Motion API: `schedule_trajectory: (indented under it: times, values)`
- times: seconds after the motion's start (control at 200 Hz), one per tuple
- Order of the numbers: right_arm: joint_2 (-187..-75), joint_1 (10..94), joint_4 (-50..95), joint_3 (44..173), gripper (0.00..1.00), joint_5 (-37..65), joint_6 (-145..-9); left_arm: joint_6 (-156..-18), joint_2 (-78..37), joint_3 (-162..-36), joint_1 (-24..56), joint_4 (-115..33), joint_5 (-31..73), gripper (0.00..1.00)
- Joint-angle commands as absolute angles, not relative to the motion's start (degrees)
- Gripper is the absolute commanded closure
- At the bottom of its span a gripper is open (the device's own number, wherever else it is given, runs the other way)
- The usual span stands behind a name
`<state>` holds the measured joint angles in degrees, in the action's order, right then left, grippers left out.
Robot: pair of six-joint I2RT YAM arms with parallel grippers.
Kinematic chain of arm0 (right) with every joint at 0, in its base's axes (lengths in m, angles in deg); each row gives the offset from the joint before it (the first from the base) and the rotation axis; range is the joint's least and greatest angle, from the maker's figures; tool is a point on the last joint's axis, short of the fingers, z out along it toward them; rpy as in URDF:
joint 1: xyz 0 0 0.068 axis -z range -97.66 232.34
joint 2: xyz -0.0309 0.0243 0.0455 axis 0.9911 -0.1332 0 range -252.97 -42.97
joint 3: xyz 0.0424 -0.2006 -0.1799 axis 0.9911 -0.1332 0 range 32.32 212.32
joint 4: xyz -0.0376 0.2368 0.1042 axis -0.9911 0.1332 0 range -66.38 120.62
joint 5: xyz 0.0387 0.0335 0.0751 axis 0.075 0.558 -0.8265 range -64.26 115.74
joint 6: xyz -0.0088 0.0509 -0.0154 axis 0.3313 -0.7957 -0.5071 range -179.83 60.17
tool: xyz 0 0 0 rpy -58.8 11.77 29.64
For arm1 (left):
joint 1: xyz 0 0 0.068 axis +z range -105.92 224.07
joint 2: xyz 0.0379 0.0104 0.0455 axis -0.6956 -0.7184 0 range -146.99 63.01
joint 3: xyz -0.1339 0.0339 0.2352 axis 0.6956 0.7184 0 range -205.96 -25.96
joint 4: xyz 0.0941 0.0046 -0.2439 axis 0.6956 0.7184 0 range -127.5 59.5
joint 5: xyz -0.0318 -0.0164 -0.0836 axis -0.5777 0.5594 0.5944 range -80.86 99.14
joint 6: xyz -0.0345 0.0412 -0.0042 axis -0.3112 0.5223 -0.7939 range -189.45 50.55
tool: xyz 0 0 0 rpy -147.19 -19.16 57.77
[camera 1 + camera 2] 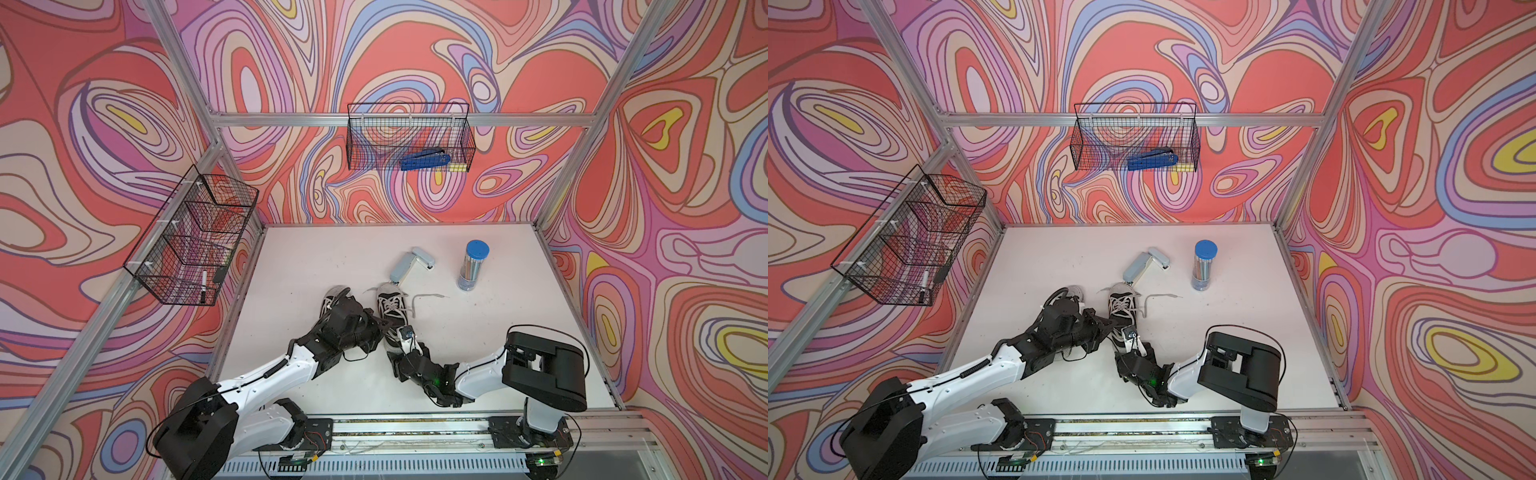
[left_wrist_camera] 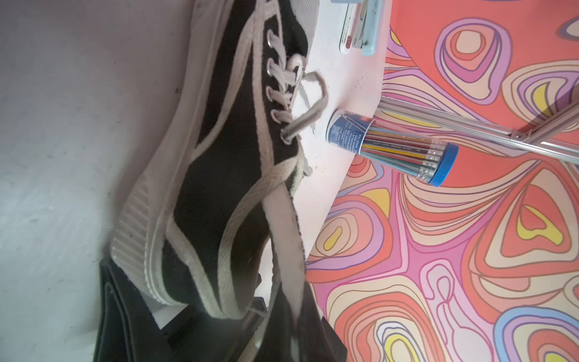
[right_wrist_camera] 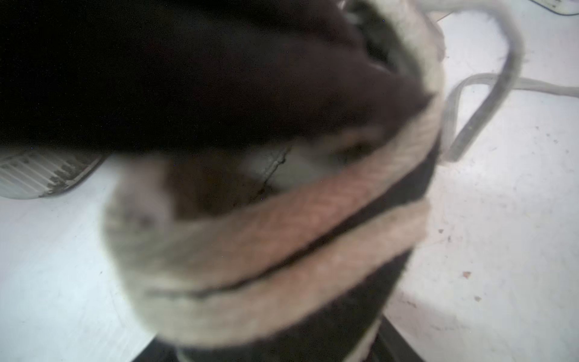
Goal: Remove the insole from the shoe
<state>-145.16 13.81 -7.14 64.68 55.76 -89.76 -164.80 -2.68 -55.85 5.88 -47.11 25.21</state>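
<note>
Black shoe [image 1: 392, 309] with white laces and white sole, flat on the table, toe pointing away, pale insole [image 3: 300, 163] inside its open top.

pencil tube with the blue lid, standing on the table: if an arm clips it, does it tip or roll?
Probably tips easily: the pencil tube stands upright, tall and narrow on a small base. Once down it would likely roll, being round, on the smooth table. Likely not heavy: thin clear plastic, though packed with pencils.
</note>
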Motion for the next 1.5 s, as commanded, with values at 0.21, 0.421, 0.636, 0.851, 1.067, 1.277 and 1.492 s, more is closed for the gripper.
schedule_trajectory:
  times: [0.21, 0.421, 0.636, 0.851, 1.067, 1.277, 1.492]
  values:
    - [-130.4, 14.5, 8.4, 64.2, 0.07, 47.9, -90.5, -168.2, -3.2, -52.0, 5.9, -50.8, 27.3, 1.0]
    - [-118.0, 15.2, 28.3, 68.5, 0.13, 39.8, -97.2, -168.2, -5.1, -50.3, 5.9, -53.9, 27.5, 1.0]
    - [-113.2, 20.3, 44.8, 80.4, 0.33, 40.2, -135.0, -168.3, -5.0, -50.9, 5.9, -54.4, 27.6, 1.0]
    - [-116.0, 21.7, 41.2, 83.2, 0.35, 39.0, -162.6, -169.1, -5.5, -50.6, 5.9, -55.8, 28.0, 1.0]
    - [-120.6, 22.3, 34.8, 81.9, 0.36, 36.4, -173.9, -169.7, -5.7, -50.2, 5.9, -58.5, 28.4, 1.0]
    - [-123.6, 25.5, 27.5, 79.4, 0.34, 33.9, -176.3, -169.7, -5.8, -50.3, 5.9, -61.0, 29.1, 1.0]
    - [-128.1, 26.2, 21.4, 78.5, 0.44, 32.4, -178.1, -170.1, -5.6, -49.9, 5.9, -61.2, 29.1, 1.0]
